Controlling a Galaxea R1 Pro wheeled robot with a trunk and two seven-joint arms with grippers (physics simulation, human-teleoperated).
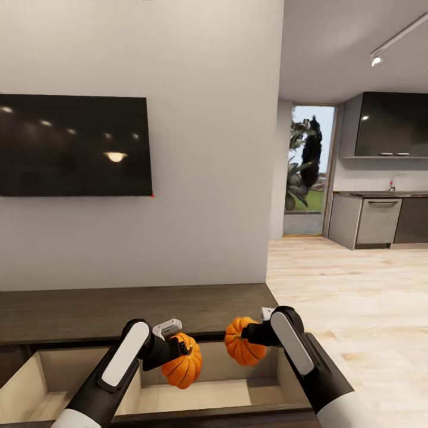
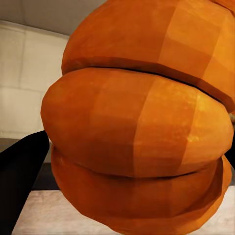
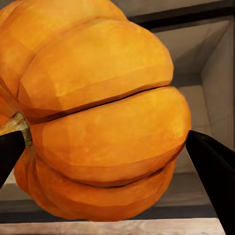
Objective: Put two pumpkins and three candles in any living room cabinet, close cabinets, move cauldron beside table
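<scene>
Gripping one pumpkin each, both pincers hang over the open cabinet in the head view. The left pincer (image 1: 176, 349) is clamped on the larger pumpkin (image 1: 182, 364), at about 6 o'clock in that view; the left wrist view has that fruit's orange ribs (image 2: 142, 132) pressed close between dark fingers (image 2: 22, 176). The right pincer (image 1: 254, 334) is clamped on the second pumpkin (image 1: 242, 343), just beside the first at its 2 o'clock, the two apart by a small gap. In the right wrist view this pumpkin (image 3: 103, 117) sits between black fingers (image 3: 213, 166), its stem showing pale at one side. Below both lies the cabinet (image 1: 137, 309), its dark wooden top running toward 9 o'clock and its pale compartment (image 1: 202, 395) open beneath the fruit. Above, at 10 o'clock, a black television (image 1: 74, 145) hangs on the wall. At 3 o'clock a kitchen (image 1: 380, 208) stands beyond the light wooden floor (image 1: 356, 297).
</scene>
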